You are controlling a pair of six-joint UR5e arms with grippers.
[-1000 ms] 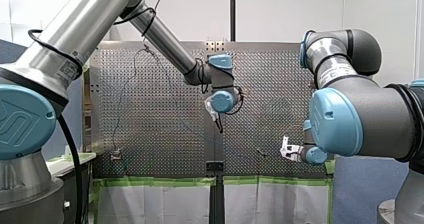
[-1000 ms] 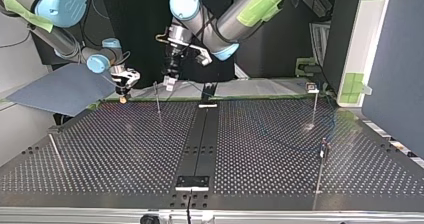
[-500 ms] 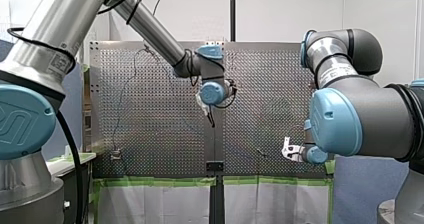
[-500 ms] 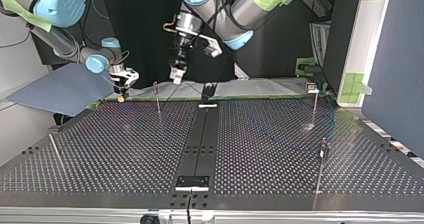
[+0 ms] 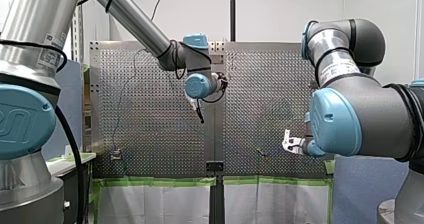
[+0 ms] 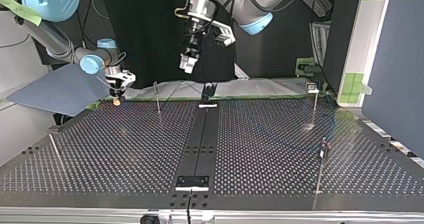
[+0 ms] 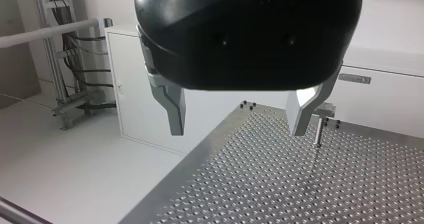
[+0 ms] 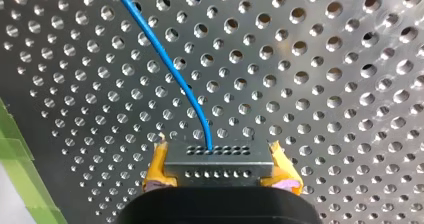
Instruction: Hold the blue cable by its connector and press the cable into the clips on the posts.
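Note:
In the right wrist view my right gripper (image 8: 218, 170) is shut, its yellow pads (image 8: 156, 169) on both ends of a grey connector (image 8: 218, 159). The blue cable (image 8: 166, 64) leaves the connector and runs off over the perforated plate. That gripper (image 6: 118, 90) hangs by the far edge at the top view's left, near a thin post (image 6: 157, 97). My left gripper (image 7: 239, 125) is open and holds nothing; its metal fingers (image 7: 172, 109) stand wide apart. It hovers high above the table's far edge (image 6: 187, 64). Two more posts (image 6: 315, 103) (image 6: 322, 156) stand at that view's right.
A blue-grey sheet (image 6: 60, 90) lies beside the table at the top view's left. A dark rail (image 6: 200, 144) runs down the table's middle. Green tape (image 5: 160, 182) lines the near edge in the front view. A white cabinet (image 7: 145, 99) stands beyond the table.
My left arm has risen and swung toward the front view's left, its open gripper going with it. My right gripper has shifted slightly toward the top view's left, still holding the connector.

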